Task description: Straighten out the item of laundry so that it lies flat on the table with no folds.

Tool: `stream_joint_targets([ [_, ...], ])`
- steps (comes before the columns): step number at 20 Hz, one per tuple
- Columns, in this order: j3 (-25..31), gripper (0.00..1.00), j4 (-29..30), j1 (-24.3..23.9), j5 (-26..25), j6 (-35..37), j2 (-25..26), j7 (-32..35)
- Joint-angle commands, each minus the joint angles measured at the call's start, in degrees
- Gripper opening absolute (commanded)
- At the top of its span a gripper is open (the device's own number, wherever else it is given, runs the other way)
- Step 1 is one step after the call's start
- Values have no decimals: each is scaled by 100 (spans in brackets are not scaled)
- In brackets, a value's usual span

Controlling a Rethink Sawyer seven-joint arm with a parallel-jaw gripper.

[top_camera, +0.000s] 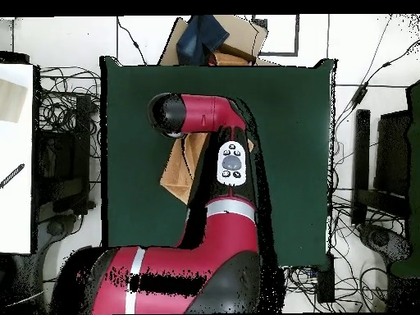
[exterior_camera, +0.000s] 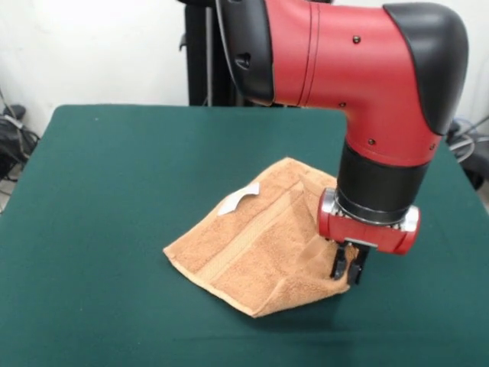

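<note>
We start with the counter [exterior_camera: 114, 191], a broad dark green top that runs well past the towel on every side. Over it hangs the red and black arm [exterior_camera: 359, 69], which comes down from the far side and bends at its elbow over the towel's edge; from overhead it hides most of the cloth, so only a tan strip [top_camera: 176, 168] shows beside it.

The towel [exterior_camera: 260, 241] lies near the middle of the counter, a little toward the camera side in the front view. It is not flat — one corner is lifted, so the cloth rises near the fingers, with folds running to that corner, and a white label [exterior_camera: 238, 200] sits on the upper edge.

The fingers [exterior_camera: 345, 264] stand at that raised corner, drawn close together with terry pinched between them, as far as we can judge from the front view.

We take this to be the drag step: a corner held and ready to be pulled outward. The next move calls for a low, steady pull away from the bulk of the cloth — enough to draw the folds out without the whole towel sliding along
</note>
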Motion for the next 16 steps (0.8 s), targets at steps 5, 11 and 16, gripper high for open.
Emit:
stream_joint_targets([
  [5,267,0,-67,-27,425,343,-356,1020],
  [11,987,0,772,-451,794,-409,-647,640],
  [16,1195,0,1175,-595,758,-890,-690,474],
])
